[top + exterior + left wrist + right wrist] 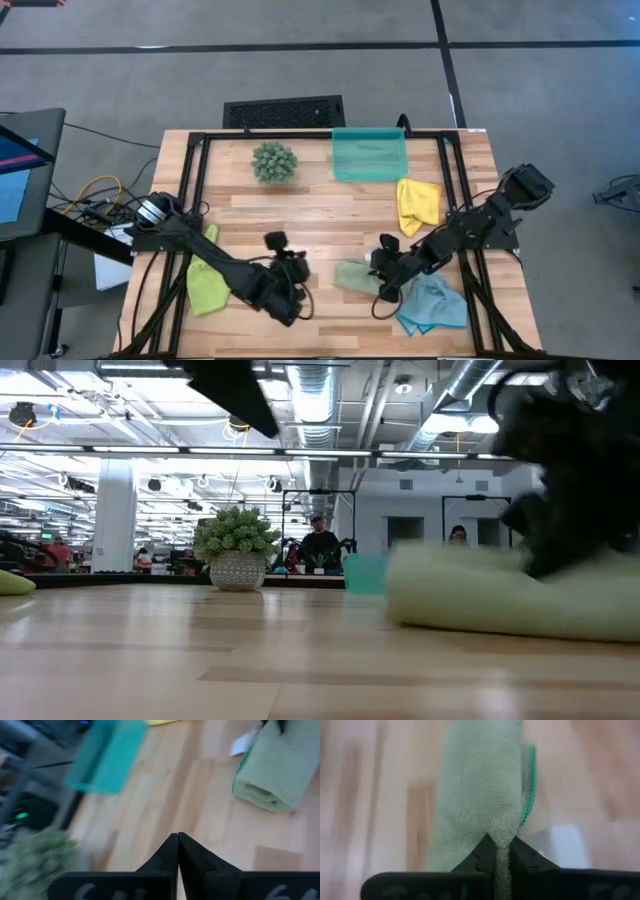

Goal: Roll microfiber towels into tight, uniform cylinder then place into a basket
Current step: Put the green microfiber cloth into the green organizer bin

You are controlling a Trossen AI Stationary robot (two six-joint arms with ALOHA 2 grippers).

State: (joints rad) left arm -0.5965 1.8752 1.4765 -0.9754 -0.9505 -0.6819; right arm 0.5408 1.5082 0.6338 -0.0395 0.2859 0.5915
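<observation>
Right gripper (498, 851) is pinched on the middle of the rolled sage-green microfiber towel (482, 795), a soft fuzzy cylinder lying near the front middle of the light wooden slatted table (310, 215), and only a thin fold of pile sits between the jaws. That's the worry: with so little cloth caught, a lift could let the roll slide out or unwind, and the task wants it tight. In the left wrist view the roll's open end (260, 795) looks a bit loose already.

Left gripper (178, 851) is clenched on nothing, hovering just beside the roll's other side, so it isn't supporting anything.

The translucent teal plastic basket (369, 155) waits at the far edge, well apart from the roll, and the crumpled yellow cloth (417, 200) lies near the line to it; a sagging tail might drag across it.

Lime-green cloth (206, 285) and light-blue cloth (432, 305) lie unrolled at the front, so 3 towels remain.
</observation>
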